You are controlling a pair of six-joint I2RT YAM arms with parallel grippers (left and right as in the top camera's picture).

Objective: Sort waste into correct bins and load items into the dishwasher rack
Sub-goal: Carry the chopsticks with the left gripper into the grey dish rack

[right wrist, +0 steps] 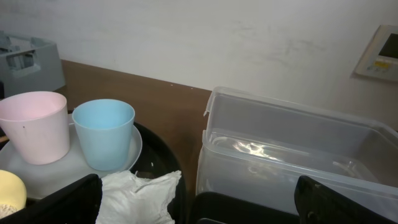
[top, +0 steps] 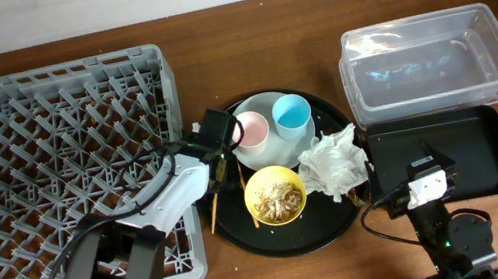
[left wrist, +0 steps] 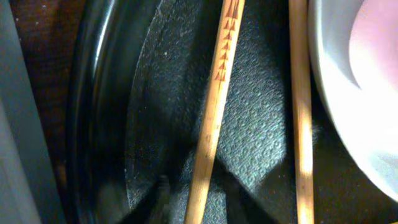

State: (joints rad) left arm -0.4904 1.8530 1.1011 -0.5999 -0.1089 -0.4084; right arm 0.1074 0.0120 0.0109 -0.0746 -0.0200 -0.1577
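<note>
— Where to look for the left pincer [top: 218, 150]?
— Down at the left rim of the round black tray [top: 245, 236], right over the chopsticks [left wrist: 211, 112]. Apart, judging by two dark, blurred fingers [left wrist: 160, 199] either side of one stick. Not clamped on it.

— And the chopsticks themselves?
— Flat on the round tray, side by side, just beside the pale grey-green plate [top: 264, 105]. Small dark triangles printed along one of them.

— On the plate?
— Pink cup [top: 251, 131] and blue cup [top: 291, 112], both upright, just beside each other, pink on the rack side.

— Waste?
— Crumpled white napkin [top: 335, 166] on the right part of the round tray, up against the yellow bowl [top: 249, 200]. Beige-brown food scraps [top: 277, 196] heaped inside that bowl.

— Right pincer [right wrist: 199, 205]?
— Above the shallow black rectangular tray [top: 477, 137], pointed toward the clear tub [top: 429, 64]. Spread wide, gripping nothing, with one dark finger at each lower corner of its own wrist view.

— Bins and rack?
— Tub at the far right of the bench [top: 242, 39], black rectangular tray just in front of it, edges touching or very nearly; hard to say which. Grey dishwasher rack [top: 62, 171] on the left, its right wall near the round tray, the left arm reaching across its near corner.
</note>
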